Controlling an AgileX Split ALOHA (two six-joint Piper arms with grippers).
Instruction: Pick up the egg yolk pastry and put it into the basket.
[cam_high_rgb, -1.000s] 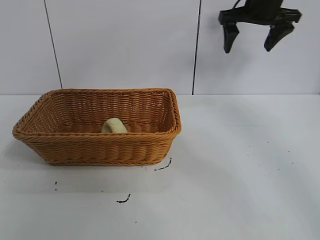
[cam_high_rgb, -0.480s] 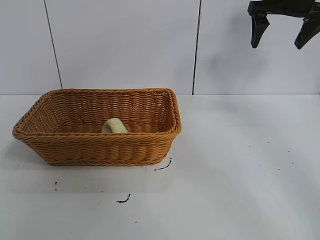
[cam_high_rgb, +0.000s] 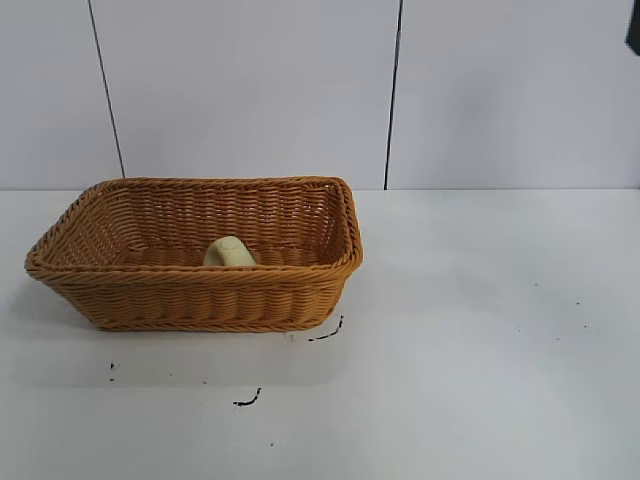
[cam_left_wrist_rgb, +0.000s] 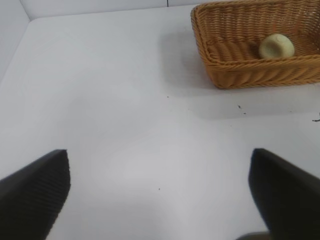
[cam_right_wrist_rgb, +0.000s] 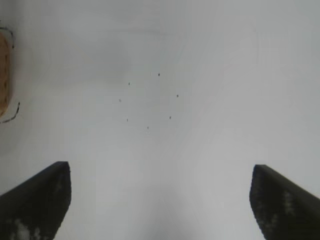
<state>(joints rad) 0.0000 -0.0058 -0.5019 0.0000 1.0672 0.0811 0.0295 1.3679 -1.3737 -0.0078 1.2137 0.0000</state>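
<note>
The egg yolk pastry (cam_high_rgb: 229, 252) is a small pale yellow dome lying inside the orange-brown wicker basket (cam_high_rgb: 190, 300) at the left of the table. Both also show in the left wrist view, the pastry (cam_left_wrist_rgb: 276, 46) in the basket (cam_left_wrist_rgb: 240, 75). My left gripper (cam_left_wrist_rgb: 160, 192) is open and empty over bare table, well away from the basket. My right gripper (cam_right_wrist_rgb: 160, 195) is open and empty above the right side of the table. In the exterior view only a dark sliver of the right arm (cam_high_rgb: 634, 30) shows at the top right edge.
The white table (cam_high_rgb: 480, 330) carries small black marks near the basket's front corner (cam_high_rgb: 325, 333) and further forward (cam_high_rgb: 247, 400). A sliver of the basket (cam_right_wrist_rgb: 4, 75) shows at the edge of the right wrist view. A white panelled wall stands behind.
My right gripper, open, has risen and moved right, almost out of the exterior view. The pastry and basket have not moved.
</note>
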